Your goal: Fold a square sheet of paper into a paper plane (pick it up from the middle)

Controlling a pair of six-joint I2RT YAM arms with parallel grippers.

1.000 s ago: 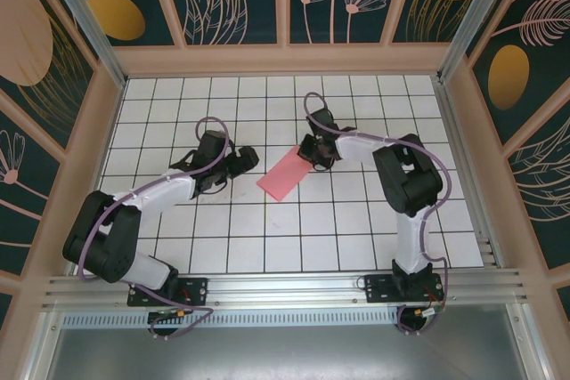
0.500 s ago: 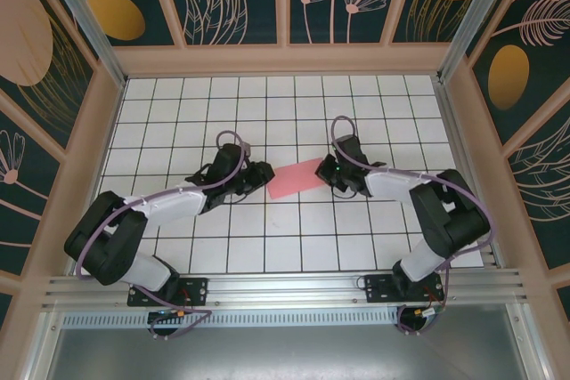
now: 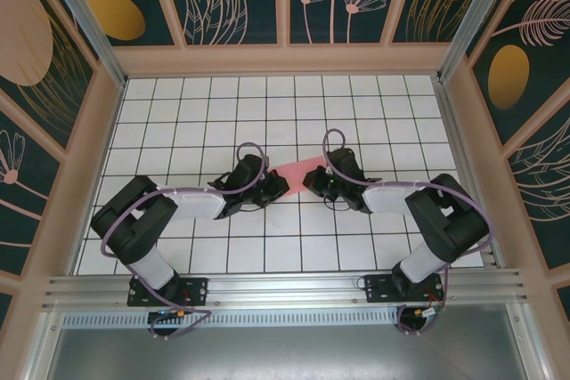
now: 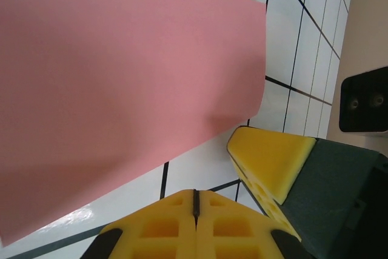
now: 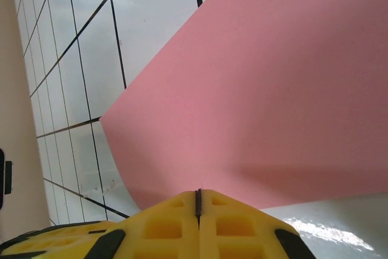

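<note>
Paper (image 3: pixel 298 169): mid-table (image 3: pixel 267 246), between your two grippers.
Right gripper (image 5: pixel 198 195) clamped on the paper's edge. Left gripper (image 4: pixel 195 201) has its pads pressed together, seemingly empty, with the paper just ahead of its tips. Its long axis seems to run arm to arm, so your right arm has it.

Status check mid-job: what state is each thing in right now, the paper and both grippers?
Paper: smooth with no crease showing, one edge pinched, sheet bowed upward.
Left gripper: fingers shut, the paper's edge lies just ahead of them, none seen between them.
Right gripper: fingers shut on the paper's edge.
</note>
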